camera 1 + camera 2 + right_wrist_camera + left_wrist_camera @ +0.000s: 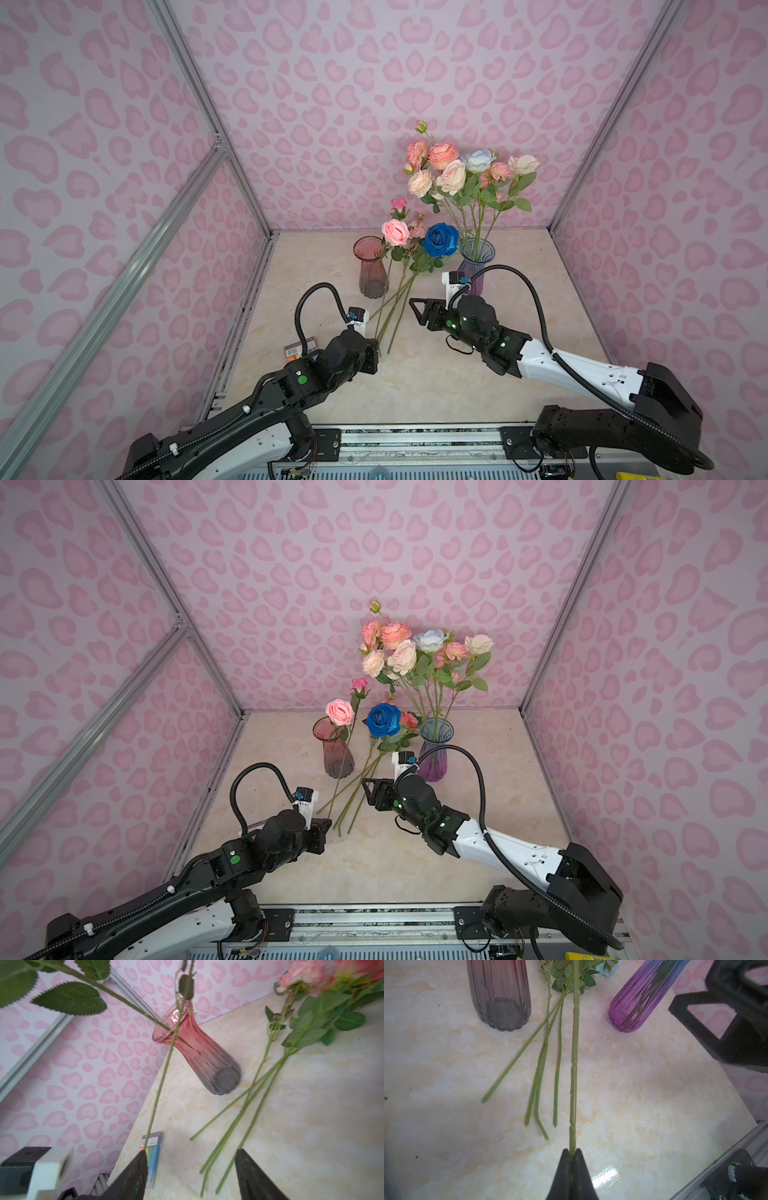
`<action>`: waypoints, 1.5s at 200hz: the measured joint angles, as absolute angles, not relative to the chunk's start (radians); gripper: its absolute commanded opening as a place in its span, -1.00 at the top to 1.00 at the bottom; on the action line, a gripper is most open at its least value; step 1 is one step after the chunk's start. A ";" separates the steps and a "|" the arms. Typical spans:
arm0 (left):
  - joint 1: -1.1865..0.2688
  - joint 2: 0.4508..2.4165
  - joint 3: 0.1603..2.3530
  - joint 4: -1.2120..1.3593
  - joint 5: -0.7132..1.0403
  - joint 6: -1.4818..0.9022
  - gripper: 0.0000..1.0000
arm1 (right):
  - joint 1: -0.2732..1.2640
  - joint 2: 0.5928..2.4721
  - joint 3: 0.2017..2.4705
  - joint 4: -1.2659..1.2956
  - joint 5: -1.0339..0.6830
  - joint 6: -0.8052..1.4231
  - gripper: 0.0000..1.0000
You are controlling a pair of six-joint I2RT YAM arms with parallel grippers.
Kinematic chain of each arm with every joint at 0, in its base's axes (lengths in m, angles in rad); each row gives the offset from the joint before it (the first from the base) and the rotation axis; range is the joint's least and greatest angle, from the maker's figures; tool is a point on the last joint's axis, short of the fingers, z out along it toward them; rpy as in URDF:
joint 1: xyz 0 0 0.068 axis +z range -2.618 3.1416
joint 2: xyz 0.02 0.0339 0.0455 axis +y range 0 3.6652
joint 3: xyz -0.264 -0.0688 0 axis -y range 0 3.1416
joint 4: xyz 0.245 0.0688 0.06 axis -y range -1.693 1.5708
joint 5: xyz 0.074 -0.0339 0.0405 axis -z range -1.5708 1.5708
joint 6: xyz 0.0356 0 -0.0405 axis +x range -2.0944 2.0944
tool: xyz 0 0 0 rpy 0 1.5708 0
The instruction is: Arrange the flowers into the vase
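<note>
The left gripper (572,1151) is pinched tight on the bottom end of a long green artificial rose stem (574,1059). In both top views this stem rises from the jaws at a steep slant. It passes in front of the pink-to-grey ribbed glass vase (371,270) toward a pink rose head (395,232) near the vase's rim. Just beside the held stem, four more green stems (558,1064) lie fanned on the cream marble-patterned tabletop (415,386) between the two vases. Their leafy ends and a deep blue rose head (440,240) point toward the back wall. To the right of them the right gripper (190,1157) hangs over the tabletop with its jaws spread wide and empty, its tips turned toward the lying stems. Behind its wrist stands the purple-to-blue ribbed glass vase (476,266), which holds an upright bunch of pink, peach, cream and pale blue roses (453,166). A clear pack of coloured pens (153,1157) lies at the table's left edge, near the left arm.
</note>
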State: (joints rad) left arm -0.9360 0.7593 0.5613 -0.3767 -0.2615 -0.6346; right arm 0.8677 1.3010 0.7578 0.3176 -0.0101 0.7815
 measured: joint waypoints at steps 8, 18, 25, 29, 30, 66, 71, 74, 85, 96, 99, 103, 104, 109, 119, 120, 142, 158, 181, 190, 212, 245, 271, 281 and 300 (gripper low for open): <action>-0.944 0.721 0.543 -0.384 -0.261 -0.639 0.94 | 0.879 1.333 0.779 0.339 -0.025 0.794 -0.35; -0.952 0.675 0.525 -0.399 -0.259 -0.643 0.93 | 0.895 1.369 0.802 0.362 -0.033 0.800 -0.35; -0.954 0.651 0.517 -0.405 -0.259 -0.645 0.93 | 0.906 1.394 0.817 0.378 -0.045 0.806 -0.35; -0.955 0.638 0.514 -0.411 -0.259 -0.645 0.93 | 0.914 1.408 0.825 0.390 -0.054 0.812 -0.34; -0.955 0.636 0.513 -0.411 -0.259 -0.645 0.93 | 0.915 1.411 0.826 0.392 -0.055 0.813 -0.34; -0.958 0.573 0.504 -0.423 -0.259 -0.645 0.93 | 0.963 1.502 0.860 0.455 -0.110 0.857 -0.05; -0.958 0.569 0.502 -0.423 -0.259 -0.645 0.93 | 0.968 1.509 0.863 0.461 -0.114 0.862 -0.04; -0.958 0.567 0.501 -0.423 -0.259 -0.645 0.93 | 0.970 1.513 0.866 0.466 -0.113 0.866 -0.04; -0.959 0.565 0.497 -0.423 -0.258 -0.645 0.93 | 0.981 1.525 0.875 0.477 -0.124 0.879 -0.01; -0.962 0.561 0.495 -0.423 -0.256 -0.644 0.93 | 0.989 1.533 0.884 0.486 -0.128 0.879 0.02; -0.962 0.560 0.494 -0.423 -0.253 -0.644 0.93 | 0.991 1.534 0.887 0.490 -0.128 0.879 0.06; -0.962 0.558 0.493 -0.423 -0.250 -0.643 0.93 | 0.995 1.538 0.889 0.495 -0.130 0.879 0.12; -0.962 0.557 0.493 -0.423 -0.250 -0.643 0.93 | 0.995 1.538 0.890 0.496 -0.131 0.879 0.14; -0.962 0.554 0.492 -0.423 -0.249 -0.642 0.93 | 1.000 1.541 0.892 0.501 -0.131 0.881 0.19; -0.962 0.550 0.492 -0.423 -0.245 -0.641 0.93 | 1.005 1.549 0.893 0.513 -0.135 0.891 0.27; -0.962 0.549 0.492 -0.423 -0.244 -0.641 0.93 | 1.006 1.549 0.893 0.514 -0.135 0.892 0.28; -0.962 0.532 0.492 -0.423 -0.242 -0.641 0.93 | 1.014 1.556 0.891 0.519 -0.139 0.905 0.37; -0.962 0.528 0.492 -0.422 -0.241 -0.631 0.93 | 1.019 1.556 0.891 0.527 -0.138 0.906 0.53; -0.962 0.530 0.492 -0.422 -0.234 -0.626 0.93 | 1.019 1.556 0.889 0.528 -0.138 0.909 0.75; -0.962 0.532 0.492 -0.421 -0.233 -0.627 0.93 | 1.019 1.556 0.888 0.528 -0.138 0.909 0.79; -0.962 0.543 0.493 -0.421 -0.231 -0.625 0.82 | 1.019 1.552 0.884 0.528 -0.139 0.909 0.83; -0.962 0.580 0.510 -0.415 -0.212 -0.616 0.01 | 1.026 1.526 0.877 0.515 -0.136 0.886 0.86; -0.962 0.577 0.535 -0.419 -0.206 -0.600 -0.21 | 1.048 1.488 0.877 0.441 -0.125 0.831 0.87; -0.962 0.561 0.549 -0.422 -0.206 -0.598 -0.26 | 1.056 1.467 0.870 0.412 -0.116 0.807 0.88; -0.962 0.514 0.577 -0.426 -0.206 -0.574 -0.28 | 1.077 1.420 0.832 0.360 -0.082 0.771 0.89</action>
State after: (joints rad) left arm -0.9615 0.5144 0.5766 -0.4259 -0.2062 -0.5743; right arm 1.0771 1.4197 0.8318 0.3599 -0.0822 0.7712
